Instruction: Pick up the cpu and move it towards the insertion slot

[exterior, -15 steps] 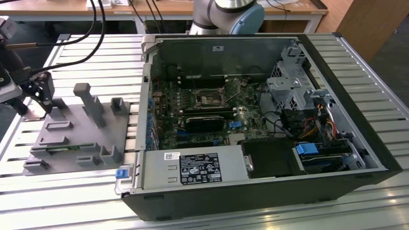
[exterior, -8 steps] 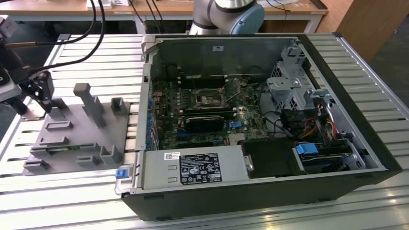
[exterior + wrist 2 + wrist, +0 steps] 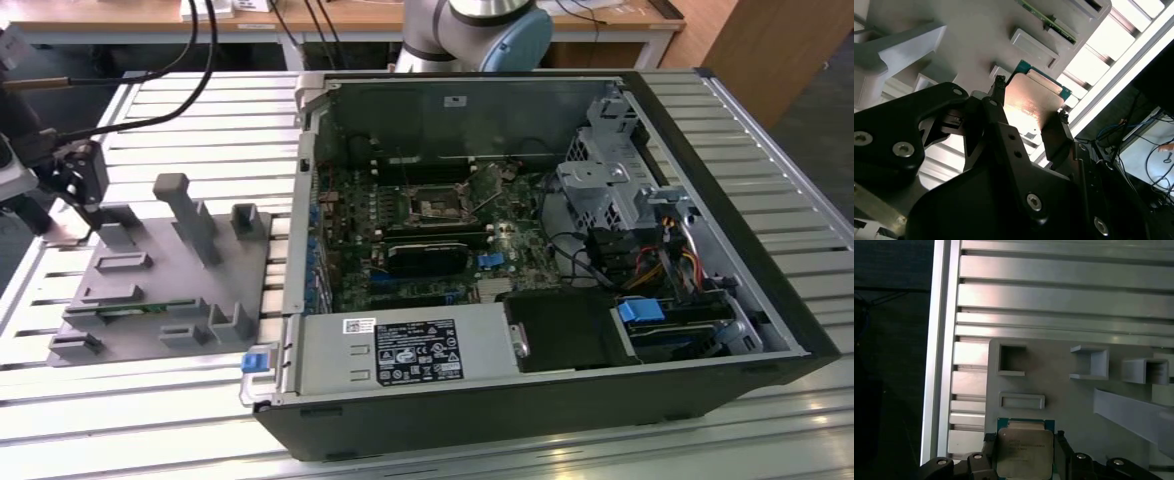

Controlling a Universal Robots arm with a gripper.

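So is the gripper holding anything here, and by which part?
The cpu, pinched on two opposite side edges between the fingers of the gripper, over the grey fixture.

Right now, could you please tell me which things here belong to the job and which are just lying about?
Belong to the job:
chip, held by the gripper
socket inside the computer case

Just lying about:
grey holder
power supply
wires
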